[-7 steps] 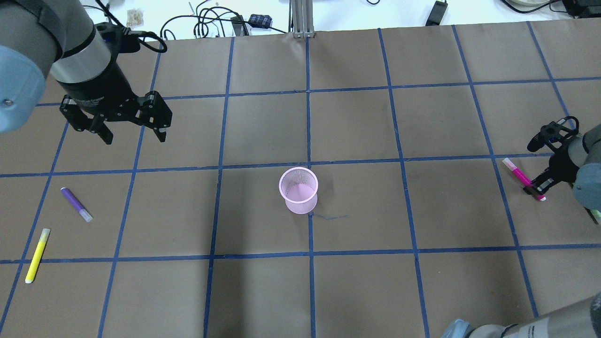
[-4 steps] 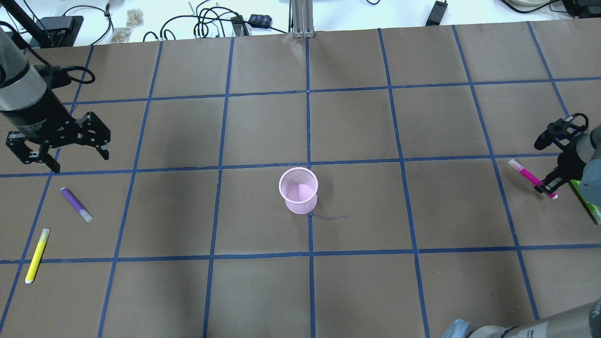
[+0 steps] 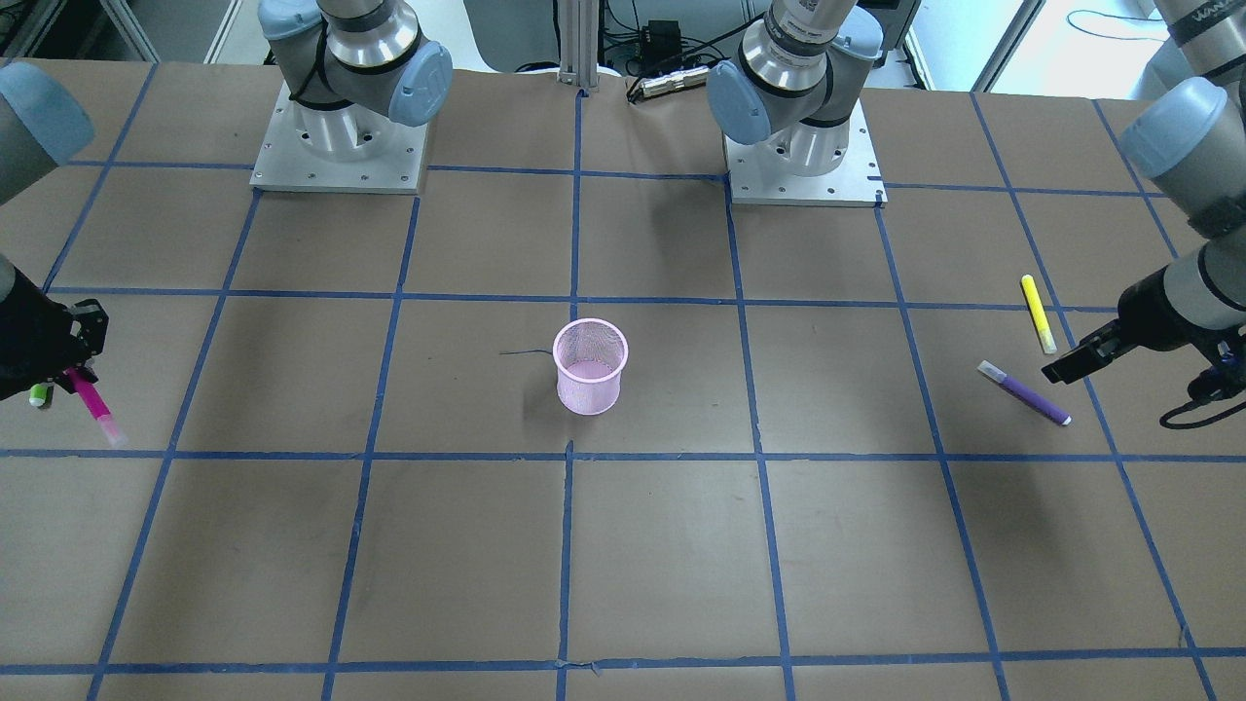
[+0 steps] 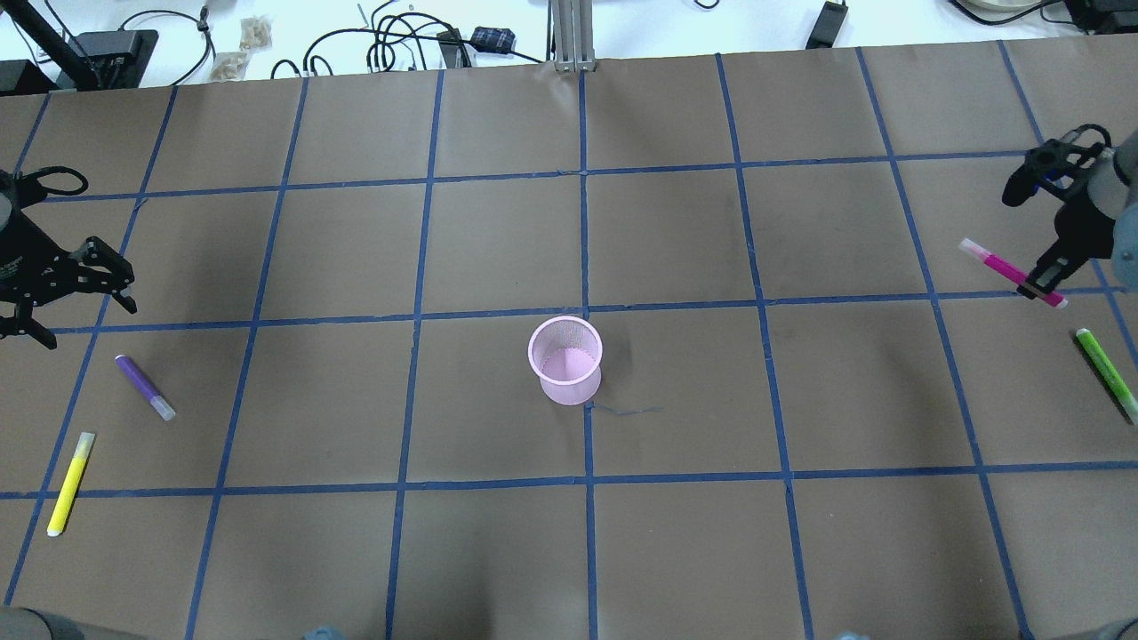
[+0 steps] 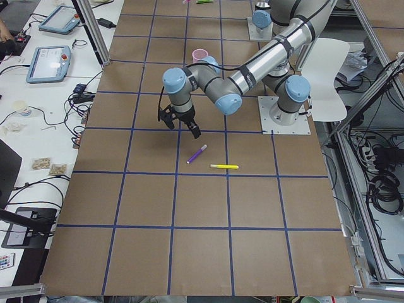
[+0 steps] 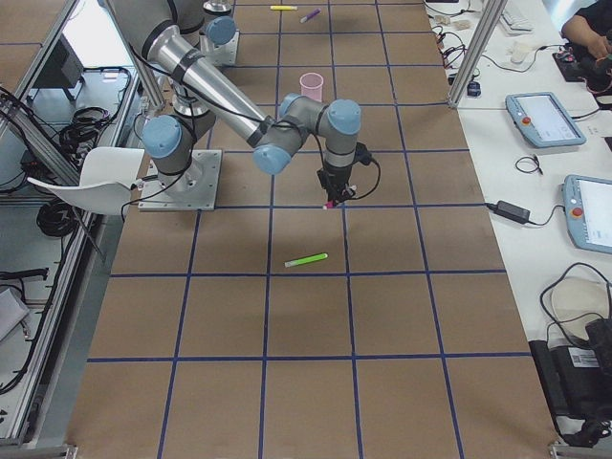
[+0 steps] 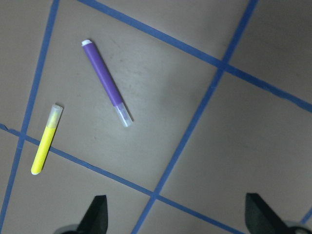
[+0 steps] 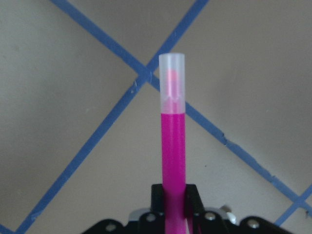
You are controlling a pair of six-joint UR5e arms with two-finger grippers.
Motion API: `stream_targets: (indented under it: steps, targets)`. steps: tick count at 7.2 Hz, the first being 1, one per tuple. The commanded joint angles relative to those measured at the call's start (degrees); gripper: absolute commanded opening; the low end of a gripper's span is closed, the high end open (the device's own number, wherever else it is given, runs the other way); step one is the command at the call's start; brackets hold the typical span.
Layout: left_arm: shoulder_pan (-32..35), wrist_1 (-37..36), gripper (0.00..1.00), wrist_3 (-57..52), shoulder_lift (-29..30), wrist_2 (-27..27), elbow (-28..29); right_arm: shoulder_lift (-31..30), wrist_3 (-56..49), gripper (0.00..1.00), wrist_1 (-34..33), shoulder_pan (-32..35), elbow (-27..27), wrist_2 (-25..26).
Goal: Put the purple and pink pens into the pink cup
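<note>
Overhead: 0 of 2 pens are in the pink cup [image 4: 566, 360], whose round wire-mesh interior shows only its own floor. Well off to the cup's right, the right gripper [image 4: 1040, 286] pinches the pink pen [image 4: 1009, 269] clear of the table [image 4: 498, 551]. That pen's carry and drop appear to come next. Well off to the cup's left, the purple pen [image 4: 144, 387] lies flat and ungrasped, with the left gripper [image 4: 87, 322] spread wide just beyond it. A yellow pen [image 4: 70, 483] and a green pen [image 4: 1106, 360] lie farther from the cup than either target.

Front-facing: the cup tapers toward its base and its mesh wall is see-through. The purple pen is a slim cylinder with a pale cap.

Left side: the purple and yellow pens lie close together, well apart from the cup, under the near arm's claw.

Right side: the near arm holds the pink pen roughly level, the green pen lying on the paper farther from the cup.

Left wrist: 2 dark fingers [image 7: 99, 214] stand far apart, the purple pen's clear cap showing against matte brown paper crossed by blue tape.

Right wrist: the glossy magenta barrel, clamped at its lower end, ends in a frosted translucent cap.
</note>
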State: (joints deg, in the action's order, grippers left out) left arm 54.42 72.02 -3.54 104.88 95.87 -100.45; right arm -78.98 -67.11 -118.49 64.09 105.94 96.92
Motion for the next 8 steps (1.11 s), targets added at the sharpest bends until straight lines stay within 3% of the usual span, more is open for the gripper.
stream_targets:
  steps: [1, 4, 7, 8]
  targets:
    - [-1.2, -7.2, 1.00, -2.0, 3.6, 0.0, -0.1, 0.1, 7.7, 0.00, 12.6, 11.0, -9.5, 4.6]
    - [-5.4, -8.9, 1.00, -1.7, 5.8, -0.3, -1.7, 1.0, 12.1, 0.00, 13.0, 26.8, -11.2, 9.5]
    - [-5.2, -15.6, 1.00, 15.4, 7.7, -0.8, -1.5, 3.6, 19.6, 0.00, 12.8, 39.3, -13.6, 10.0]
    - [-5.4, -15.1, 1.00, 16.3, 6.9, -2.5, -2.0, 5.5, 21.8, 0.00, 13.3, 43.8, -15.0, 13.5]
